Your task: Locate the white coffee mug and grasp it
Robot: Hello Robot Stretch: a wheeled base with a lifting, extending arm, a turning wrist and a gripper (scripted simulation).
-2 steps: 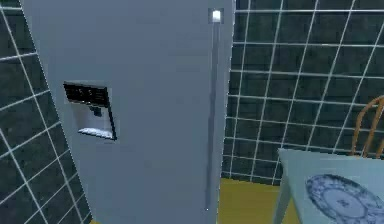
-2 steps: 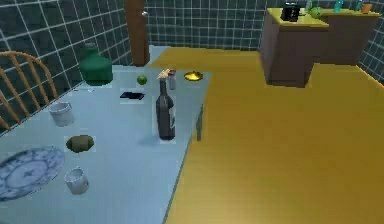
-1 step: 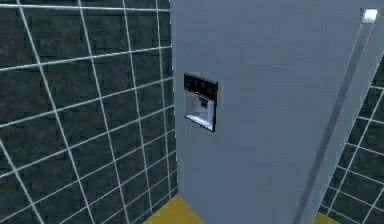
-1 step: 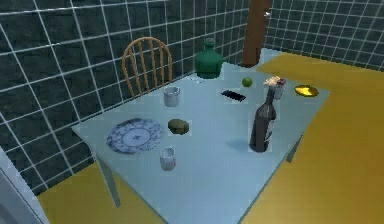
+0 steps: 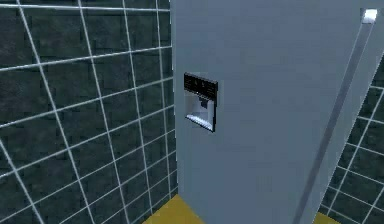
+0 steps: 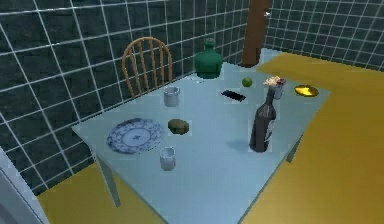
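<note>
On the pale blue table (image 6: pixel 215 160) in the arm side view stand two small pale cup-like things. One pale cup (image 6: pixel 172 96) is near the table's far edge, in front of the chair. A smaller whitish cup (image 6: pixel 167 158) stands near the table's near left edge, just below a patterned plate (image 6: pixel 134 135). I cannot tell which of them is the white coffee mug.
A grey fridge (image 5: pixel 270 110) with a dispenser panel (image 5: pixel 200 100) stands close ahead against dark tiled walls. The table also bears a brown potato (image 6: pixel 178 126), a dark bottle (image 6: pixel 262 125), a green vase (image 6: pixel 207 62), a green fruit (image 6: pixel 247 82), a dark flat thing (image 6: pixel 233 96) and a yellow dish (image 6: pixel 306 91). A wooden chair (image 6: pixel 147 62) stands behind it.
</note>
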